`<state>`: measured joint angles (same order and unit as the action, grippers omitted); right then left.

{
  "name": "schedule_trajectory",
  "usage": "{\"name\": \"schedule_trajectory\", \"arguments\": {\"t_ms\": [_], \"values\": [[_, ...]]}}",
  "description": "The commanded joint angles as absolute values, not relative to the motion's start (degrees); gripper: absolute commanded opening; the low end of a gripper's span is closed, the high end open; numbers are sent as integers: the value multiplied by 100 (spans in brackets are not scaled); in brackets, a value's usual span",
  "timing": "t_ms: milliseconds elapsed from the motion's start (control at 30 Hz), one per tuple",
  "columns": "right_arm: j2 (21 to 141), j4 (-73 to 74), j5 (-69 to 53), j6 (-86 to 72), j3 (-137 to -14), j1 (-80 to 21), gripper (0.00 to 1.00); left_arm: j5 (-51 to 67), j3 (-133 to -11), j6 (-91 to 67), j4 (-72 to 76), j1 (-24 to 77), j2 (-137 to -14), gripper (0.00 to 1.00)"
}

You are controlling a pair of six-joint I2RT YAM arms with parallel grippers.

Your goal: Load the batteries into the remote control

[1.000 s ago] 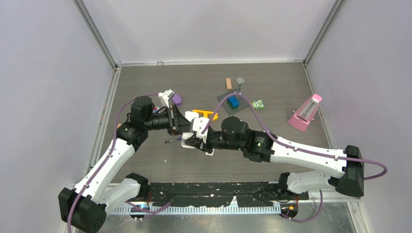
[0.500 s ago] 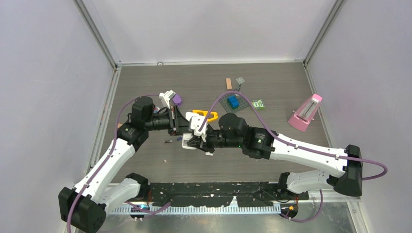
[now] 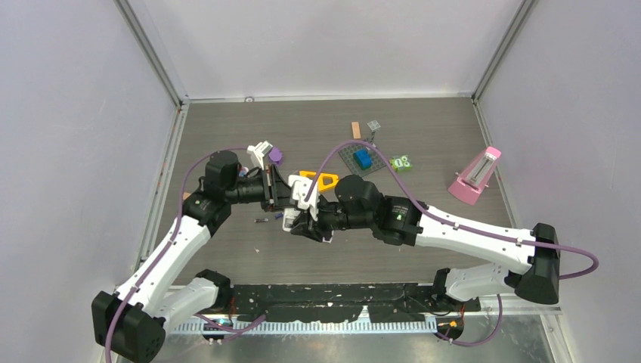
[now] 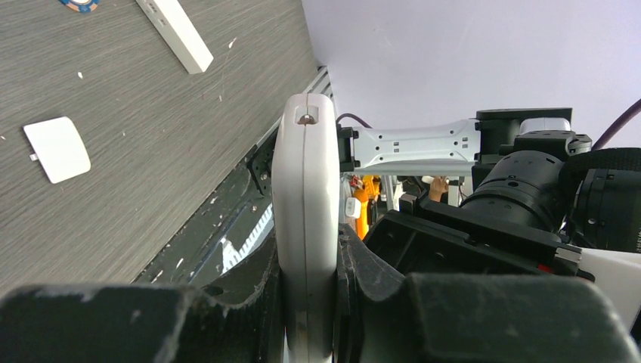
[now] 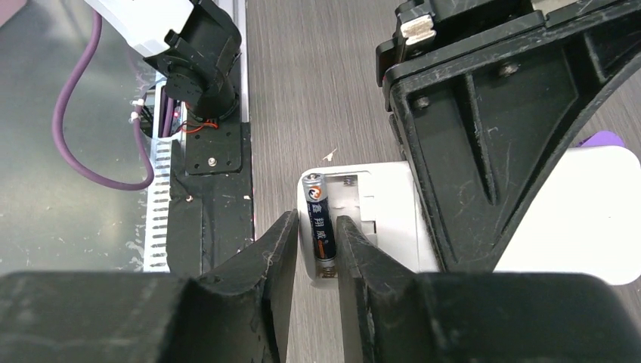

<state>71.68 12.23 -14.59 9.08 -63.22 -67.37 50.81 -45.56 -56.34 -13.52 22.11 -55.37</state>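
Right gripper (image 5: pixel 317 227) fingers close on both sides of one battery (image 5: pixel 319 206) lying in the open back of the white remote control (image 5: pixel 393 227); touching it or not, cannot tell.
Left gripper (image 4: pixel 306 261) clamped tight on the remote control. One battery in, with a bare-looking slot (image 5: pixel 361 198) next to it, so more to load. Likely another small dark battery (image 3: pixel 262 220) waiting on the table (image 3: pixel 438 144). Lid (image 4: pixel 57 149) off, to go back on last. Round orange mark and tiny letters on the battery, too small to read.

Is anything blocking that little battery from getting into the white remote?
Nothing visible does. The battery already lies in the open compartment of the remote control, between the right gripper's fingers, while the left gripper clamps the remote control.
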Motion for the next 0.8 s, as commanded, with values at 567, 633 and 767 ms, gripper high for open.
{"name": "schedule_trajectory", "arguments": {"t_ms": [567, 633, 767], "values": [[6915, 1013, -1089, 119, -6525, -6639, 60, 5143, -4441, -5623, -968, 2203, -5644, 0], [6751, 923, -974, 23, -6411, -6634, 65, 5146, -4428, -5622, -910, 2203, -5712, 0], [6341, 776, -744, -408, -6245, -6558, 77, 5104, -4396, -5618, -713, 2205, -5766, 0]]}}
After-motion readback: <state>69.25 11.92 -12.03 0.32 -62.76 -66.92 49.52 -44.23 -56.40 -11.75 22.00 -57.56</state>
